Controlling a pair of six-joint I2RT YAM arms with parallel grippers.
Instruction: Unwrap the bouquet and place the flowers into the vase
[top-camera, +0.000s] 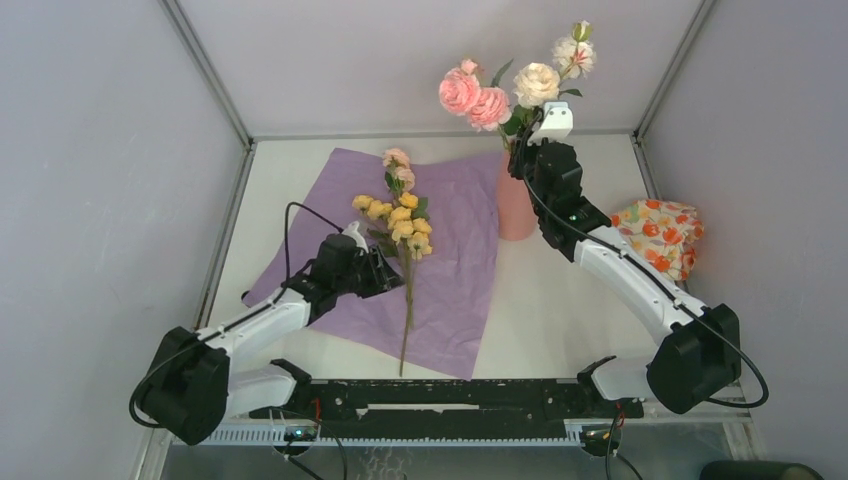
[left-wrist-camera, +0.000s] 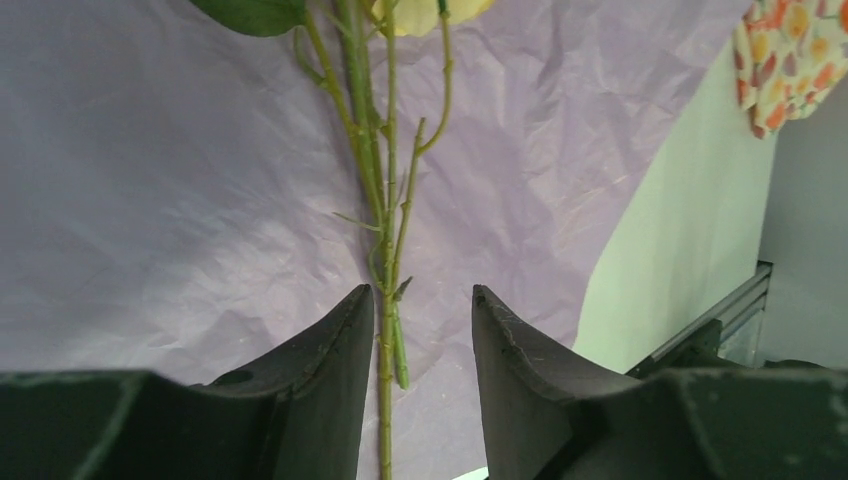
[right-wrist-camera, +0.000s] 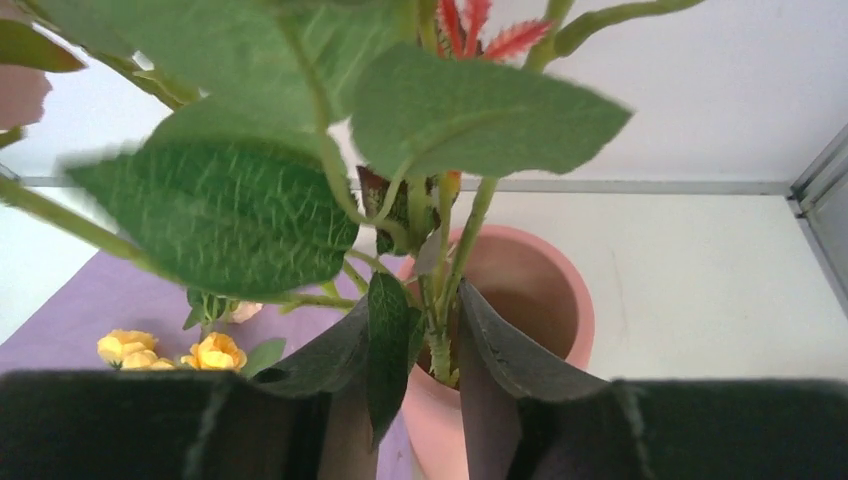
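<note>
Roses (top-camera: 490, 98) seated in vase (top-camera: 515, 215), stems flanked by parted right end effector (right-wrist-camera: 415, 295); could be dragged out if leaf (right-wrist-camera: 390, 345) is snagged. Yellow spray (top-camera: 400, 215), on purple paper (top-camera: 460, 260) left of vase, straddled by parted left end effector (left-wrist-camera: 420, 295); paper could be pinched.

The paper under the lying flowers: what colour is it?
The paper is purple and crinkled; the left wrist view shows it best.

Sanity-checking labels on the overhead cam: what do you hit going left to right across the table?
left gripper → stem of the yellow flowers → vase → cloth bundle. The purple paper is left out: it spans several of these.
</note>
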